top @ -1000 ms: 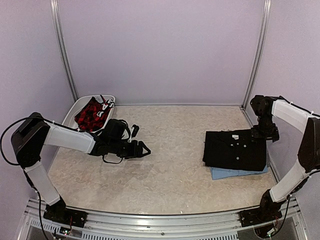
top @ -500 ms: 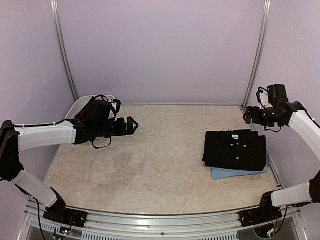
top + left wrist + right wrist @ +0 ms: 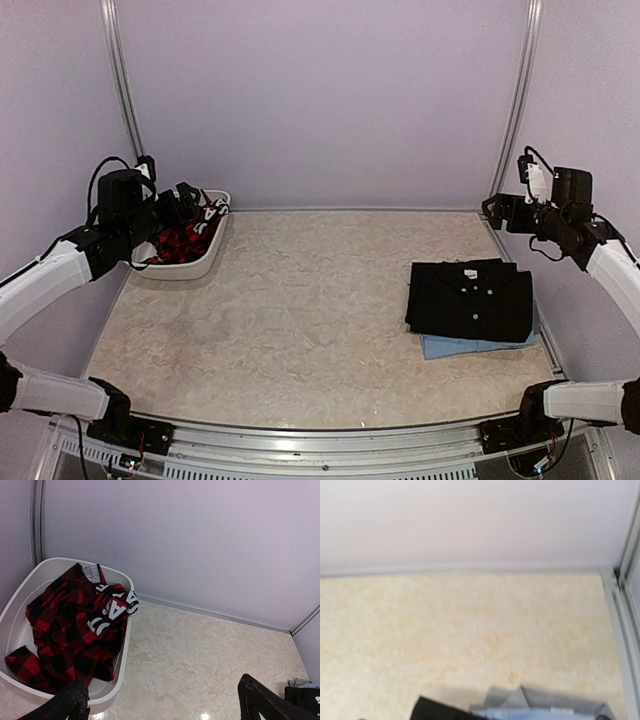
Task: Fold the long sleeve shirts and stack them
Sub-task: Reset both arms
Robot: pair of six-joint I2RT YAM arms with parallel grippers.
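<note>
L hand point(image 3: 162, 681) open (empty), R arm point(image 3: 606, 255) high

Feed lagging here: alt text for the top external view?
Folded black shirt stacked on light blue shirt, right side of table. Left gripper is raised near a white bin of red plaid cloth; right gripper near the far right corner.

Both arms had smooth white shells on their long sections and black joints between them. The left arm point(image 3: 45, 280) carried a thin black cable point(image 3: 100, 165) looped above its wrist. The right arm point(image 3: 612, 265) bore a small white block point(image 3: 537, 182) near its wrist. The bases point(image 3: 125, 432) were black. The left gripper point(image 3: 165, 700) had matte black, rough-grained fingers point(image 3: 76, 700).
</note>
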